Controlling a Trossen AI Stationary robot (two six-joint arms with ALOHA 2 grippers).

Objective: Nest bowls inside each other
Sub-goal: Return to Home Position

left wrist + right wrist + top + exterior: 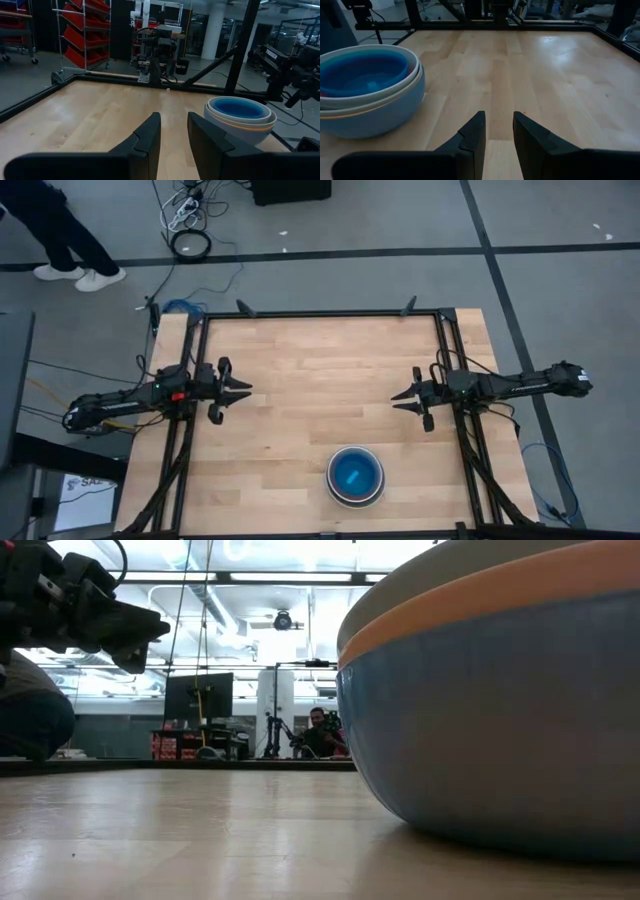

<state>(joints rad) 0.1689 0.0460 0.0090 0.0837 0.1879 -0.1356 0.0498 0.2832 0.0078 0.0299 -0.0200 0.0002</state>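
One nested stack of bowls [355, 476] stands on its base on the wooden table near the front edge, right of the middle. The outer bowl is light blue [375, 117]; an orange rim and pale rims show inside it, and a deeper blue bowl [362, 75] sits innermost. The stack fills the right of the low view [490, 720]. My left gripper [243, 391] hovers at the table's left side, pointing level toward the middle, open with nothing between its fingers [173, 116]. My right gripper [397, 400] hovers at the right side facing it, open with a narrow gap [499, 114].
Black frame rails [320, 313] run along the table's far edge and both sides. Bare wood [320, 380] lies between the two grippers. A person's legs [70, 240] stand on the floor beyond the far left corner, near cables [190, 242].
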